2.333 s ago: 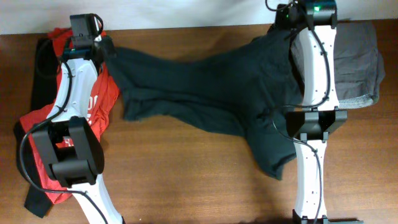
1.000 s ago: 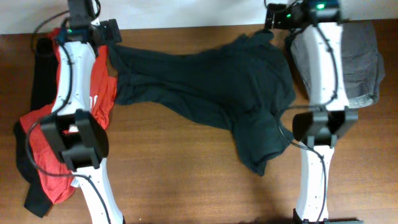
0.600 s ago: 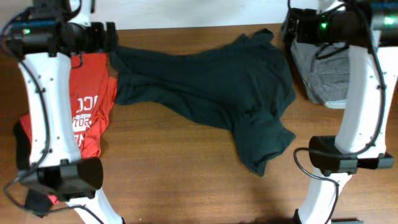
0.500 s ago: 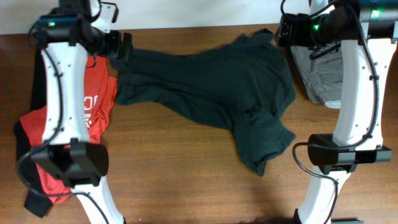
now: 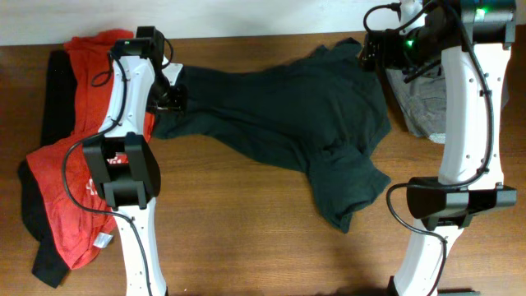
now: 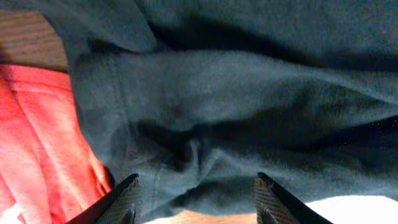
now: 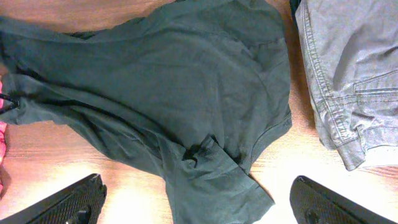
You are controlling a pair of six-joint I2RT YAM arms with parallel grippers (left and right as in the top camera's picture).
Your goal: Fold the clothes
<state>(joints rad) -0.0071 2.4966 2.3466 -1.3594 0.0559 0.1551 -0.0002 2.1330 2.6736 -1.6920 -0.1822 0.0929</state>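
We log the large dark-green cotton T-shirt (image 5: 279, 115) lying crumpled across the brown wooden surface (image 5: 246, 238). The red cotton T-shirt (image 5: 74, 173) is heaped by the left arm. Left fingers (image 6: 127, 198) stand apart over dark-green folds. Right fingers (image 7: 74, 199) are wide apart, high above.

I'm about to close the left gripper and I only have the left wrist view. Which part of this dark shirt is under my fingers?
Observer: The left end of the dark green T-shirt. The rest stretches to the right across the table.
Operator: Is the right arm holding the other end?
Observer: No. The right gripper hangs open high above the shirt, holding nothing.
Operator: Is anything lying near that end?
Observer: A grey garment lies just to the right of the shirt.
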